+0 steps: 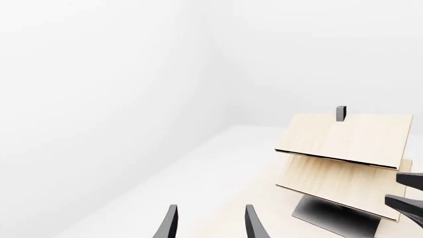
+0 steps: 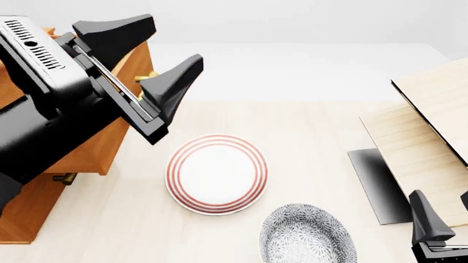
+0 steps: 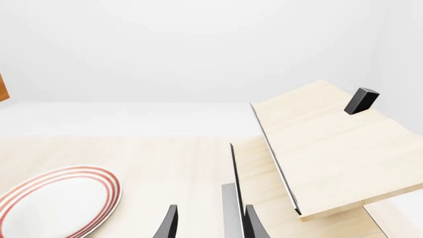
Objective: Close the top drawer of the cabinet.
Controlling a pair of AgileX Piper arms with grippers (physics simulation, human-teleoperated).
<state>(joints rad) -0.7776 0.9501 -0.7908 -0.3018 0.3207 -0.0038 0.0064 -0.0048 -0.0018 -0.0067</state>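
The orange-brown cabinet (image 2: 26, 211) stands at the table's left edge in the front view. Its top drawer (image 2: 98, 150) sticks out toward the table's middle, mostly hidden behind my left arm. A bit of the drawer's brass handle (image 2: 149, 75) shows between my left fingers. The lower drawer's handle (image 2: 64, 178) peeks out below. My left gripper (image 2: 174, 41) is open and empty, raised in front of the drawer's face. In the left wrist view my left gripper (image 1: 210, 208) faces away from the cabinet. My right gripper (image 2: 441, 194) is open and empty at the front right; it also shows in its wrist view (image 3: 210, 208).
A red-striped white plate (image 2: 216, 173) lies mid-table, right of the drawer, with a grey patterned plate (image 2: 307, 235) nearer the front. Pale light-wood boards (image 2: 431, 126) on a dark panel (image 2: 376, 183) stand at the right, close to my right gripper.
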